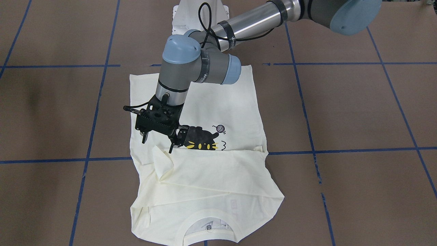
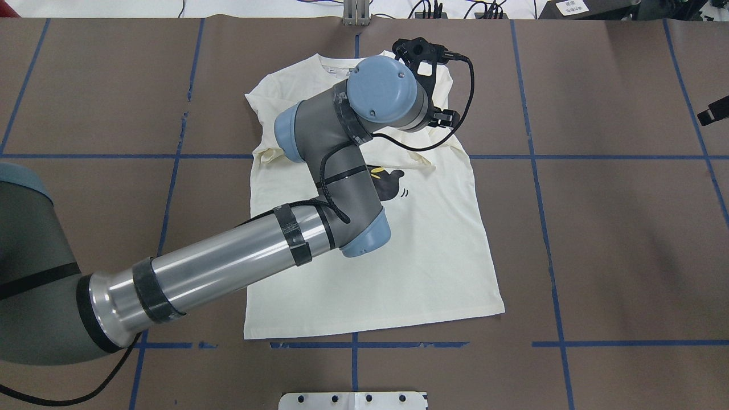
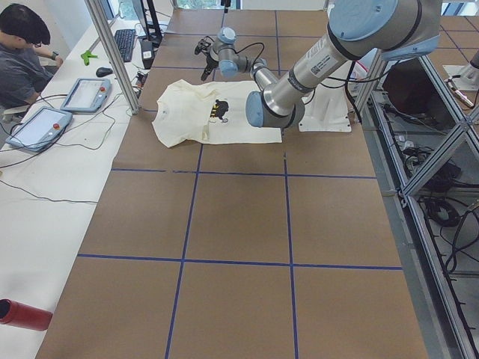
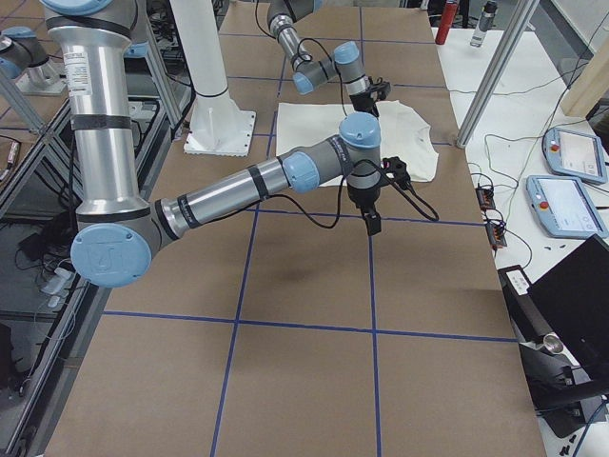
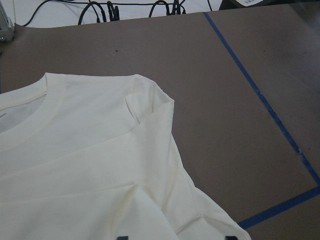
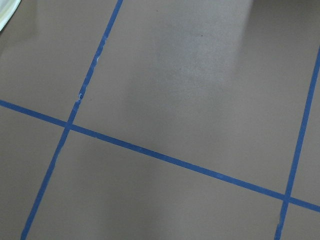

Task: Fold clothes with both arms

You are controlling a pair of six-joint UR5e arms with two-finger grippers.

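Left fingers (image 1: 173, 143) spread apart over shirt (image 1: 222, 102); right fingers (image 4: 372, 225) state unclear; lettering (image 1: 235, 206) illegible.

Soft, matt cream cloth shirt (image 1: 222, 102), lightly creased, on a matt brown paper-like table cover (image 1: 358, 109) marked with blue tape (image 1: 341, 149). The left arm (image 2: 228, 262) has a polished silver metal tube, dull grey housings and smooth light-blue plastic-looking caps (image 2: 380, 88).
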